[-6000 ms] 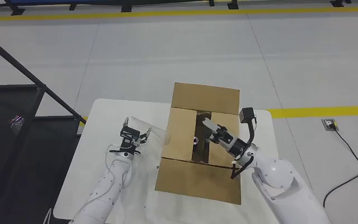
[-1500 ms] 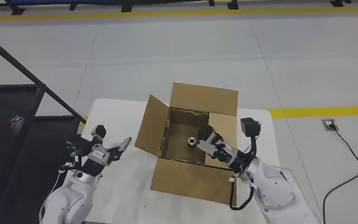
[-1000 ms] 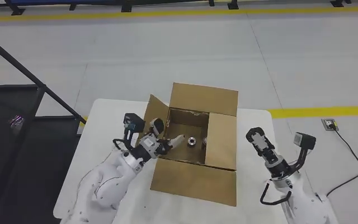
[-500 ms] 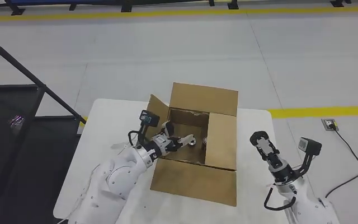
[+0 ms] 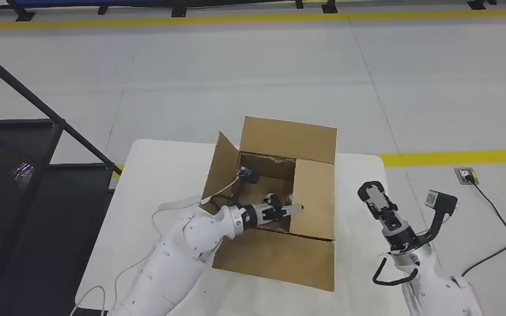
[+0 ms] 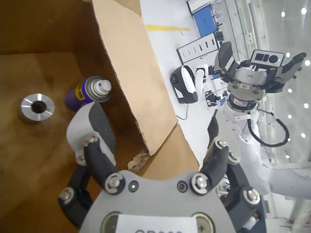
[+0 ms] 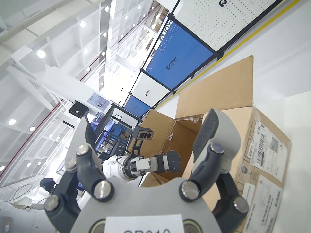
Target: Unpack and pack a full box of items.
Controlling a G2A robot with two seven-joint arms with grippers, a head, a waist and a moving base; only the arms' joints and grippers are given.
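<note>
The brown cardboard box [image 5: 277, 261] stands on the white table [image 5: 150, 182] with its left and far flaps raised. My left gripper [image 5: 286, 211] is inside it, open. One finger [image 6: 96, 120] sits inside the box and the other outside, with the right flap [image 6: 136, 78] between them. On the box floor lie a metal cylinder [image 6: 37, 107] and a purple spray can [image 6: 88, 93]. My right gripper [image 5: 373, 195] is open and holds nothing, raised beside the box's right side; the left wrist view has the right gripper [image 6: 260, 61] past the flap.
The box [image 7: 245, 127] carries labels on its right wall. A black frame [image 5: 32, 174] stands off the table's left edge. Bare tabletop lies left of the box. A cable [image 5: 478, 265] runs over the floor at the right.
The box's left flap has swung up. My right arm pulled out of the box to its right side. My left arm moved from the left table area into the box, up to the right flap.
</note>
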